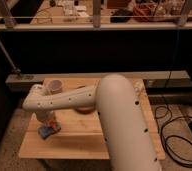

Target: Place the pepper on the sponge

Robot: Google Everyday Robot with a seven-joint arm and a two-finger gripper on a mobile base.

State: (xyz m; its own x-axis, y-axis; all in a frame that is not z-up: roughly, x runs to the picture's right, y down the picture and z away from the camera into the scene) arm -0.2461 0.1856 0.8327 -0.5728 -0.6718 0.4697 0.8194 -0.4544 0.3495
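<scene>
So the arm (64, 100) is stretched across to the near-left corner of the table (89, 142), and the gripper (48, 121) hangs straight down right over the sponge (44, 133). The jaws are closed, and there's an orange bit right at the tips. That's the pepper (53, 123), and it looks pinched between them, sitting just above or maybe already touching the blue pad. I honestly can't tell if there's any gap. Coming in from straight above makes sense to me, since the sponge is a small flat target and a vertical drop keeps the pepper centred. The cup (54, 87) is at the far-left and the dish (88, 108) is mid-table, half hidden behind the arm. Both are well away from the action, so nothing's in the way. My guess is that letting go low would stop the pepper rolling off.
</scene>
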